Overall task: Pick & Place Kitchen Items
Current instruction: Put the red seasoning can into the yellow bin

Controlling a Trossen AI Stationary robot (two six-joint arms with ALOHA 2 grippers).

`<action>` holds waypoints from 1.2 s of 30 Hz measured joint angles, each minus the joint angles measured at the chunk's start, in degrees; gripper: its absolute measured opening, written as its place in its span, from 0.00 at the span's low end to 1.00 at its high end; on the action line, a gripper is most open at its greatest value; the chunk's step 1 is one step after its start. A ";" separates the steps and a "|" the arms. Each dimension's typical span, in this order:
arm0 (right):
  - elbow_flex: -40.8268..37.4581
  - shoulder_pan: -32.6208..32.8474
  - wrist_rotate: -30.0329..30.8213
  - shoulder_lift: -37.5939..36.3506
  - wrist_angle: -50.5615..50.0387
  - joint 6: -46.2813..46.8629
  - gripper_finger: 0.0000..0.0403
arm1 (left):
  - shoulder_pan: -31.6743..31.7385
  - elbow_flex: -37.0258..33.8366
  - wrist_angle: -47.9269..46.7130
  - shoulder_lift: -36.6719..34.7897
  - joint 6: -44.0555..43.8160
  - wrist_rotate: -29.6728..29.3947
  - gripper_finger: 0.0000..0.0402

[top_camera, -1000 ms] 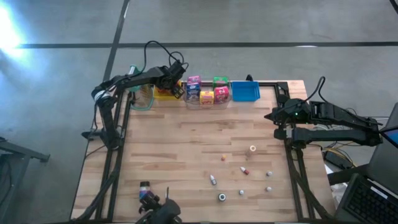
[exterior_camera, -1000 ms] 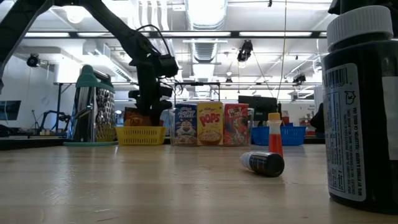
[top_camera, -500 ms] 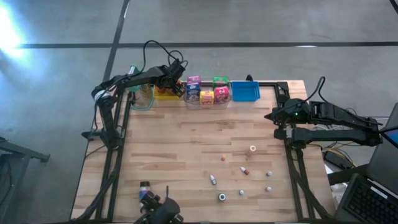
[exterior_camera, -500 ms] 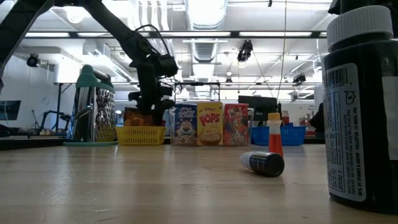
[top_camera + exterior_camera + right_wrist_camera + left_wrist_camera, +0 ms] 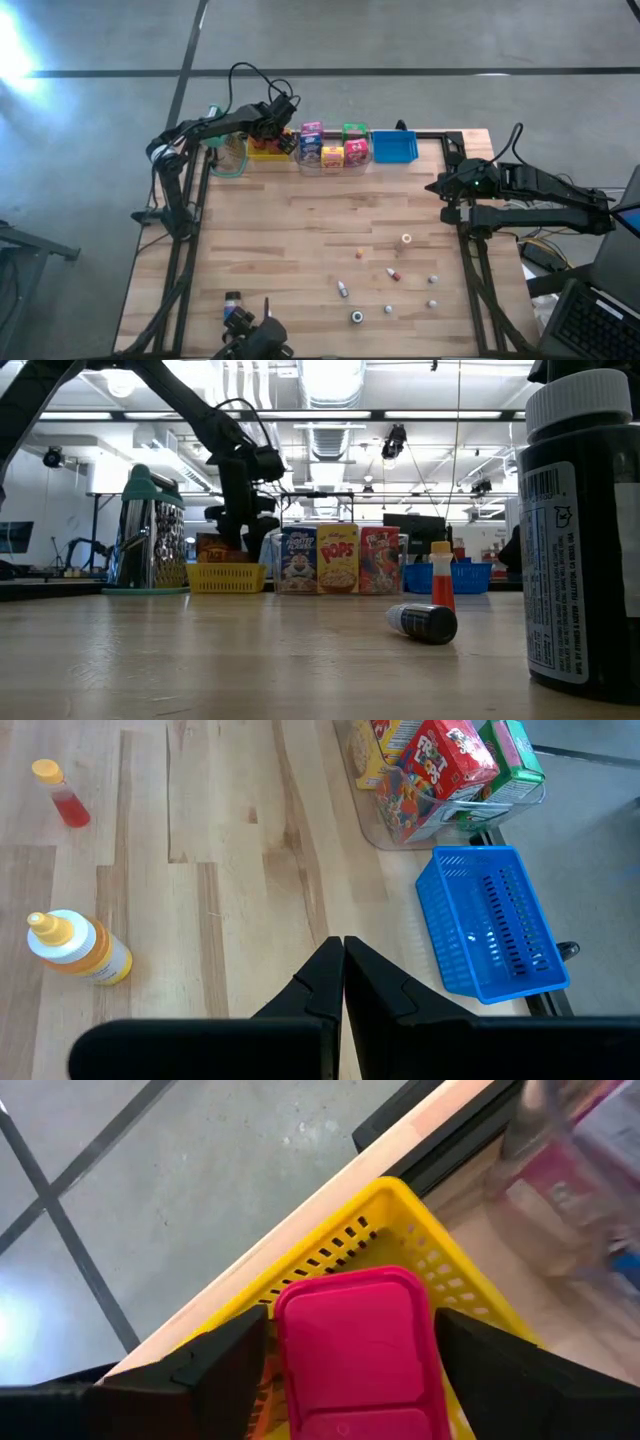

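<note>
The left gripper (image 5: 350,1342) is above the yellow basket (image 5: 420,1245) at the far edge of the table (image 5: 300,250), its fingers open around a pink box (image 5: 358,1340). Beside the basket the clear bin (image 5: 332,160) holds cereal boxes (image 5: 338,572) standing upright (three show from the low view). The blue basket (image 5: 495,920) is next to it. Small bottles (image 5: 392,290) lie scattered on the near right part of the table. The right gripper (image 5: 342,975) waits at the right edge, fingers pressed together.
</note>
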 joint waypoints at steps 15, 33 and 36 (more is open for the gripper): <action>-0.02 -0.01 -0.01 0.00 -0.01 0.01 0.02 | -0.36 14.02 -26.72 -0.24 4.10 2.47 0.67; -0.01 0.00 0.01 0.01 0.00 0.00 0.02 | -1.61 6.31 -25.65 -0.24 -2.06 -0.18 0.06; 0.00 0.01 -0.01 0.00 0.01 0.00 0.02 | -1.57 5.39 -22.69 -0.24 -1.79 -0.48 0.02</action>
